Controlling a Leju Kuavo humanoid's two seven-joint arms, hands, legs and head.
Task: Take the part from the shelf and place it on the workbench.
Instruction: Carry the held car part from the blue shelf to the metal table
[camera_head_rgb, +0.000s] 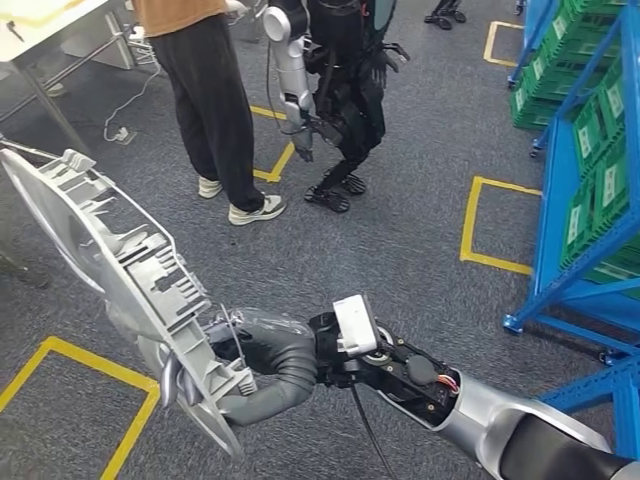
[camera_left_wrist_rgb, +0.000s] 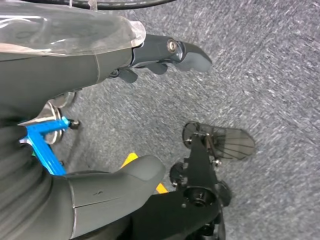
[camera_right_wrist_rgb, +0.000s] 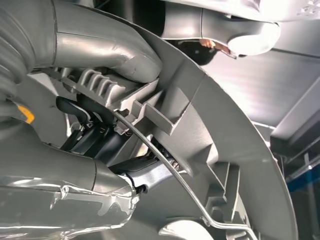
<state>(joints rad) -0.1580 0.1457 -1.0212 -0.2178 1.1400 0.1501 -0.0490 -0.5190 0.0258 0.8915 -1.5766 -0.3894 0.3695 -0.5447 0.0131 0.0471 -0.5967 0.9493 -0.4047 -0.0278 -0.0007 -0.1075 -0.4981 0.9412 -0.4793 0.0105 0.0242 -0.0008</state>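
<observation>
Clearly, the right hand (camera_head_rgb: 260, 365) gripped the large grey ribbed plastic part (camera_head_rgb: 113, 265) by its lower edge, holding it above the grey carpeted floor (camera_head_rgb: 392, 240). The left hand (camera_left_wrist_rgb: 113, 60) hung with fingers apart, holding nothing.

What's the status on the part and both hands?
Right hand grips the grey part, carried over the carpet. Left hand hangs empty, fingers apart. A person and another robot stand ahead.
</observation>
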